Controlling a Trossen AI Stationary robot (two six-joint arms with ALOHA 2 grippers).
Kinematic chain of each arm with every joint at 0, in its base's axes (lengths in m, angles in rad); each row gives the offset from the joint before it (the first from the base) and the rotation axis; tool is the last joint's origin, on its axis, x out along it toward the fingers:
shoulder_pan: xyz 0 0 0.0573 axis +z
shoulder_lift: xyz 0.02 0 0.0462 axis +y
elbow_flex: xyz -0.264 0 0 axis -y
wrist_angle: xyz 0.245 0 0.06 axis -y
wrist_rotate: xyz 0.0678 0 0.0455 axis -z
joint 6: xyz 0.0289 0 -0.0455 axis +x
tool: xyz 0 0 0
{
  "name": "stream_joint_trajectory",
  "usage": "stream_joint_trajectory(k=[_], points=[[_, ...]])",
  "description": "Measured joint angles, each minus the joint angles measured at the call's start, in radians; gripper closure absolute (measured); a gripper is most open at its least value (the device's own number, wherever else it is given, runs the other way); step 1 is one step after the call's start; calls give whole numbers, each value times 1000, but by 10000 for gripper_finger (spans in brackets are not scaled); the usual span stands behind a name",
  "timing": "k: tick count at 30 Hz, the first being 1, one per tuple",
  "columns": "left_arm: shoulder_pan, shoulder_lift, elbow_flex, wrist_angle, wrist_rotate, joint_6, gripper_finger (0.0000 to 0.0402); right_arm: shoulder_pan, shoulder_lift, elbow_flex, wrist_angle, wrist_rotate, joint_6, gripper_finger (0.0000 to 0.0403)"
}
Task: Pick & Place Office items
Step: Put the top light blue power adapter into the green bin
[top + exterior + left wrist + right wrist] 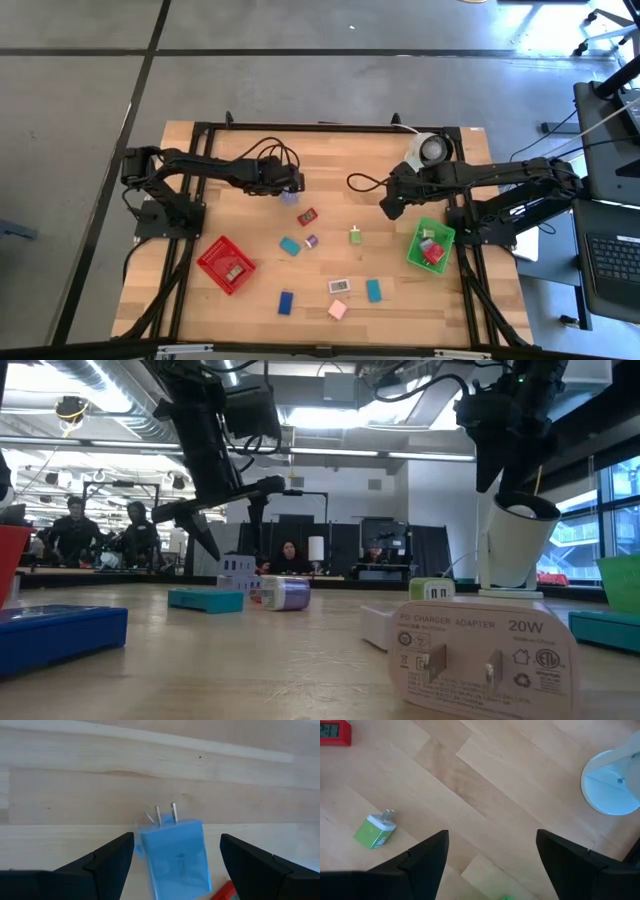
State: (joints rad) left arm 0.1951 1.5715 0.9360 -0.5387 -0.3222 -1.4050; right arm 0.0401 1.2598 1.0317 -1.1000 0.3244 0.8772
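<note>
The office items lie scattered on the wooden table. A light blue plug block [177,865] lies flat with its prongs toward the far side, and my left gripper [177,842] hovers open above it, one finger on each side and apart from it. In the high view this block [289,198] sits just below my left gripper [288,187]. My right gripper [392,206] hangs open over bare wood, left of the green basket [445,235]. A green plug block [375,831] and a red piece [334,732] lie to the left of my right gripper [492,837].
A red basket [212,252] at the near left holds one piece; the green basket holds a few. Teal [290,245], purple [311,241], white [339,286], blue [286,302] and pink [337,310] pieces lie mid-table. A white round object [433,150] stands at the far right.
</note>
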Motion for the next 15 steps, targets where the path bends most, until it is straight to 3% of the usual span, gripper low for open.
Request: stream_joint_trajectory(k=[15], points=[[-30,66,0,49,-11,-35,109,-47,0,0,8,-1,-63,99]])
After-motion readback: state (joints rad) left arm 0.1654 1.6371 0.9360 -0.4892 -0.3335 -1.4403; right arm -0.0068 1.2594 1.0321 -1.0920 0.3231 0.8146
